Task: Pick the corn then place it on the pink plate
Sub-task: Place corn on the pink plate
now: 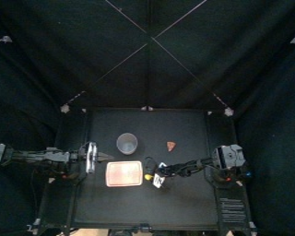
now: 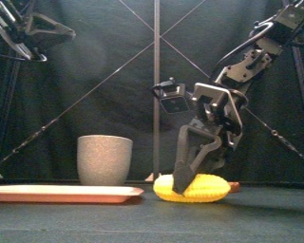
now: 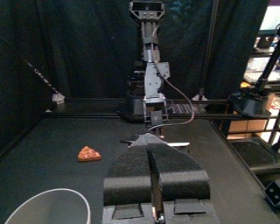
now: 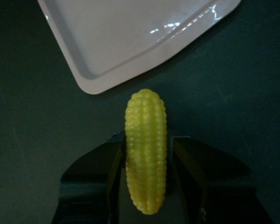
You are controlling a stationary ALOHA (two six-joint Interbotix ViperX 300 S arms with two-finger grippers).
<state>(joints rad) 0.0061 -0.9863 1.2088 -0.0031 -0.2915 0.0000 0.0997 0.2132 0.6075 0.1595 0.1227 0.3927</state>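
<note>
Your matte black table (image 1: pixel 113 207) carries a flat, glossy pink plate (image 1: pixel 123 172) front-left of its middle. A tall grey speckled cup (image 2: pixel 104 158) stands behind the plate, clear of the work. The corn (image 4: pixel 143 118), bumpy, yellow and rounded, lies on the table just off the plate's corner. Your right gripper (image 4: pixel 147 147) has both jaws open across its narrow width, probably for a firm lift. Your left gripper (image 3: pixel 154 153) rests at the left edge, pinched together and empty.
</note>
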